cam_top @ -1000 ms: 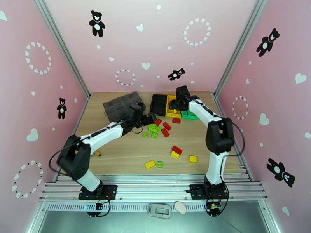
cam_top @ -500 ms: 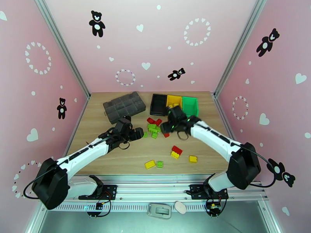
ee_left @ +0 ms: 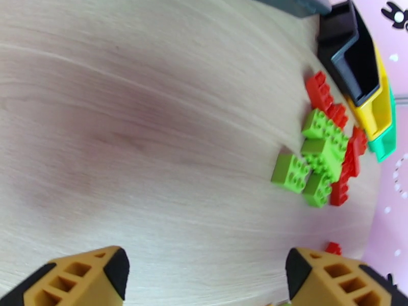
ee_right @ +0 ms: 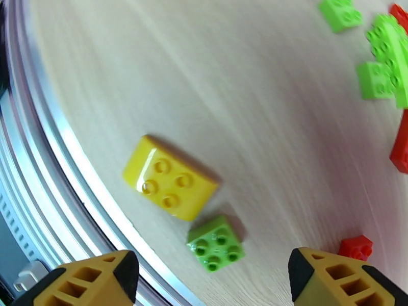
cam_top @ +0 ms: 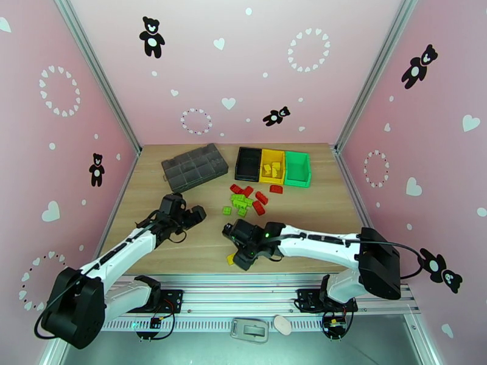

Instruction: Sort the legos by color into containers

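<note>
We note the right fingers (ee_right: pixel 86 281) apart and empty over a yellow lego (ee_right: pixel 171 178). It lies studs up near the counter's (ee_right: pixel 255 98) front edge, its long axis diagonal in the wrist view, with 1 green lego (ee_right: pixel 215 243) just beside its lower end. Left fingers (ee_left: pixel 81 276) apart, empty.

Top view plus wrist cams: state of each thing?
left hand, open, empty
right hand, open, empty, above yellow lego
black bin, looks empty
yellow bin, holds yellow legos
green bin, looks empty
red legos and green legos, loose on table
organizer box, lid state unclear
</note>
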